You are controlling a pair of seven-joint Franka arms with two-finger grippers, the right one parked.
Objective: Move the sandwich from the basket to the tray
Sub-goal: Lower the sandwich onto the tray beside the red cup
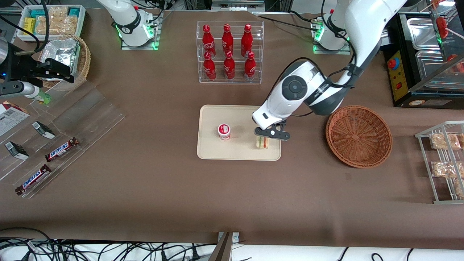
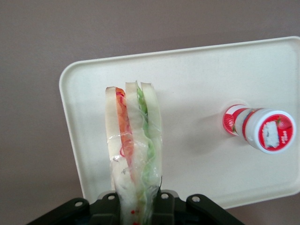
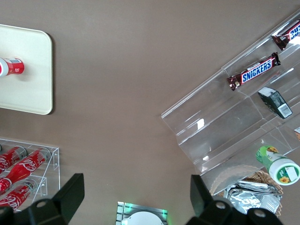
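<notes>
The sandwich (image 1: 263, 142) (image 2: 133, 140), a wrapped wedge of white bread with orange and green filling, is held above the cream tray (image 1: 214, 152) (image 2: 197, 75) near its edge toward the basket. My left gripper (image 1: 267, 137) (image 2: 137, 208) is shut on the sandwich, one black finger on each side of it. The reddish-brown wicker basket (image 1: 359, 136) sits beside the tray toward the working arm's end and shows nothing inside.
A small red-capped cup (image 1: 224, 131) (image 2: 260, 129) stands on the tray beside the sandwich. A clear rack of red bottles (image 1: 229, 50) stands farther from the front camera than the tray. A wire rack with snack bags (image 1: 444, 161) is at the working arm's end; candy bar shelves (image 1: 54, 145) at the parked arm's.
</notes>
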